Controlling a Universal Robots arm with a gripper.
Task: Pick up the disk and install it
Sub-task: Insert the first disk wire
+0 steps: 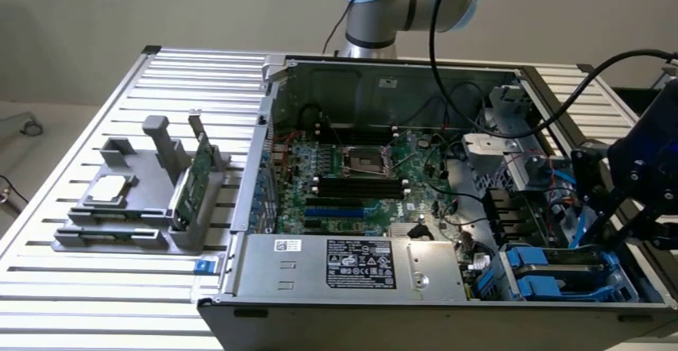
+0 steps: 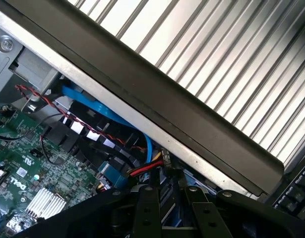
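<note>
My gripper point(image 1: 606, 212) hangs over the drive bay at the near corner of the open computer case point(image 1: 317, 283), on the exterior view's right. Below it a thin blue cable runs down toward the blue bay carriers point(image 1: 551, 275). In the wrist view the two dark fingers point(image 2: 147, 213) of the gripper point(image 2: 174, 218) stand part open with no disk between them.
A grey fixture point(image 1: 127, 232) on the slatted table point(image 1: 63, 287) holds a small silver chip point(image 1: 111, 190) and an upright green card point(image 1: 186, 192). Motherboard point(image 1: 350, 184), power supply point(image 1: 350, 264) and loose cables point(image 2: 102, 111) crowd the case. The case wall's rim point(image 2: 192, 114) runs close beside the gripper.
</note>
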